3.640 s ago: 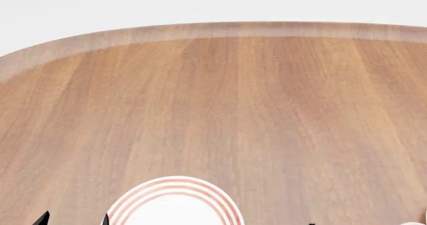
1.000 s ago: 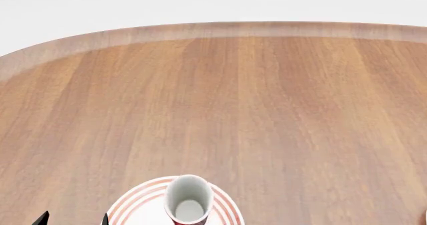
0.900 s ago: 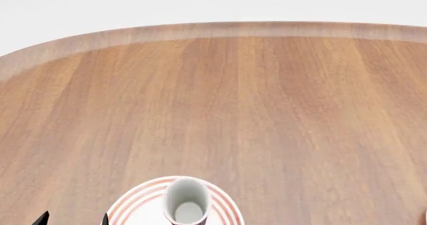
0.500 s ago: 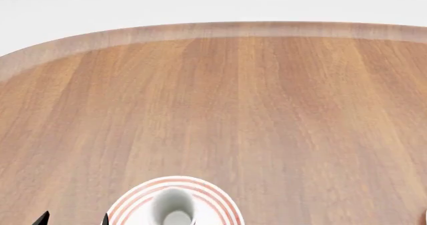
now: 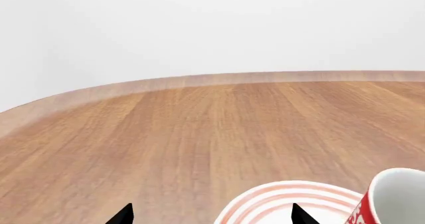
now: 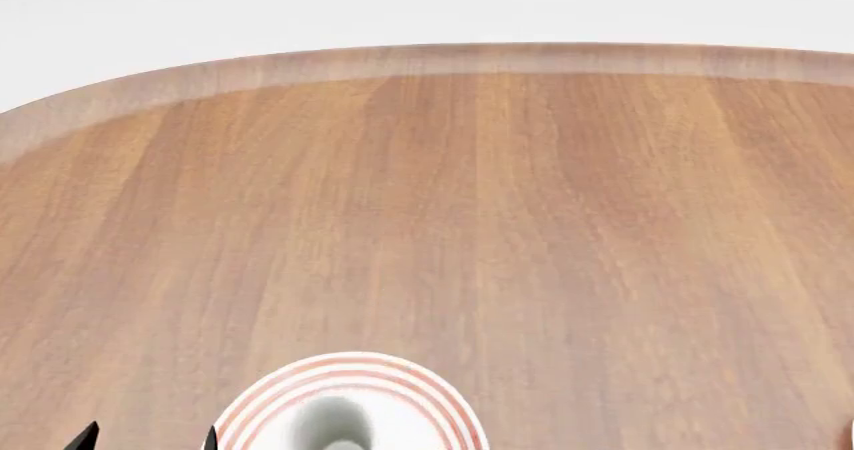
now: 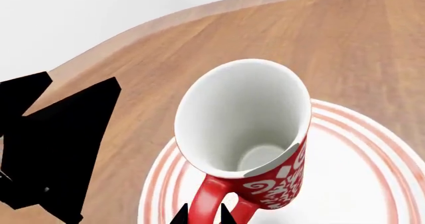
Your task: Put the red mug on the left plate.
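The red mug (image 7: 265, 149), with a white floral pattern and a white inside, is over the left plate (image 7: 371, 184), tilted; I cannot tell whether its base touches the plate. My right gripper (image 7: 204, 215) is shut on the mug's red loop handle. In the head view only the mug's white rim (image 6: 336, 422) shows, over the ringed plate (image 6: 414, 385) at the bottom edge. My left gripper (image 5: 210, 215) is open and empty beside the plate (image 5: 279, 204), with the mug (image 5: 395, 196) past its far finger. Its fingertips (image 6: 87, 435) show left of the plate.
The round wooden table (image 6: 467, 220) stretches far beyond the plate to its curved rim (image 6: 400, 60). A pale sliver of something (image 6: 849, 432) shows at the head view's right edge. The left gripper appears as a black shape (image 7: 53, 149) beside the plate in the right wrist view.
The mug came in over the plate, then sank lower and a little to the left in the head view. The left gripper has not moved.
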### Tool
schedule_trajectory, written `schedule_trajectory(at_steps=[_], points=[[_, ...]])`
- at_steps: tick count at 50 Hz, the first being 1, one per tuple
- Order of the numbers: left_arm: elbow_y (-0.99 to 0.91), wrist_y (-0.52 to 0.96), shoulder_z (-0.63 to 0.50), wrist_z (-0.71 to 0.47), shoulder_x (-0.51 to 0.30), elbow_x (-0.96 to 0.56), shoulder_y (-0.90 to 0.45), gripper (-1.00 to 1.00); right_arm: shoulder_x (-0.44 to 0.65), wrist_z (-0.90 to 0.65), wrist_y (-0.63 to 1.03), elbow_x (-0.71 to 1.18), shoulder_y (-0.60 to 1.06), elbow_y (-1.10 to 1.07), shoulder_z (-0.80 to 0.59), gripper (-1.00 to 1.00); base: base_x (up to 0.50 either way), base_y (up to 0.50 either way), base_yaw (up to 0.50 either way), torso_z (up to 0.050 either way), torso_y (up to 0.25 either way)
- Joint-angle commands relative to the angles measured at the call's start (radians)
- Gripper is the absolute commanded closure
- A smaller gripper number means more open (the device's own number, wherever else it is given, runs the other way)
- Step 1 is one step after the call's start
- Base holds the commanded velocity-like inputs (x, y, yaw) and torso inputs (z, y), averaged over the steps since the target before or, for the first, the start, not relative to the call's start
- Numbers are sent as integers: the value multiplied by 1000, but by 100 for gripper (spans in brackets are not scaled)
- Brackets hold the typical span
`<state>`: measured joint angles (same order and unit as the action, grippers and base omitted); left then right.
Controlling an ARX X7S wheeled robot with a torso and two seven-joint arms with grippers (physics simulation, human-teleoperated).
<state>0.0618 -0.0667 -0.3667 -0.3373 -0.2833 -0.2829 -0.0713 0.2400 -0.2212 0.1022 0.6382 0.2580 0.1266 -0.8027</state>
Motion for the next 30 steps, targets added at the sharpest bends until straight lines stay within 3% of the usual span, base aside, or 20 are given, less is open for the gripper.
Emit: schedule_trajectory(at_steps=[1,30], points=[[1,-1,-3,-3,-2,-2,-1,-100,-15,16,-18,-23,9,47,-4,100,0,0,0,0,0],[-3,-1,-10,-8,-9,-10,-1,-100,-19,18,-33,-24,12,79,-8,100,0,0,0,0,0]])
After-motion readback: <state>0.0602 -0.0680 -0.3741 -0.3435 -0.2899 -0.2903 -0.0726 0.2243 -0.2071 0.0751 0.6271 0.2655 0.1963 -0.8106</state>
